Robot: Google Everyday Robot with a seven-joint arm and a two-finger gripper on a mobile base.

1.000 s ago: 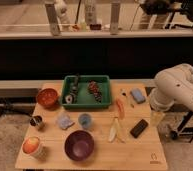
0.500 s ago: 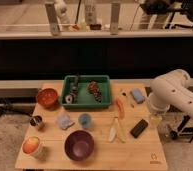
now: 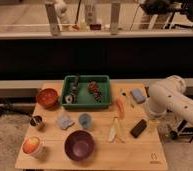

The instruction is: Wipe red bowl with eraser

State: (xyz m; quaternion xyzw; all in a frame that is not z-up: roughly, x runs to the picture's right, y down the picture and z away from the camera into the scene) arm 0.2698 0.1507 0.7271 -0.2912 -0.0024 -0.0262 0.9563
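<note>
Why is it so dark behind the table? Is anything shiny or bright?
Camera view: a black unlit band sits behind the table, and the floor beyond it is brightly lit. Camera view: the white arm catches most light; the gripper, low by the table's right edge beside the eraser, looks dimmer. The red bowl shows little glare.

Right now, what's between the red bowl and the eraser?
Camera view: the front of the green tray, a blue cup, a pale strip; the gripper hangs beside the eraser.
</note>
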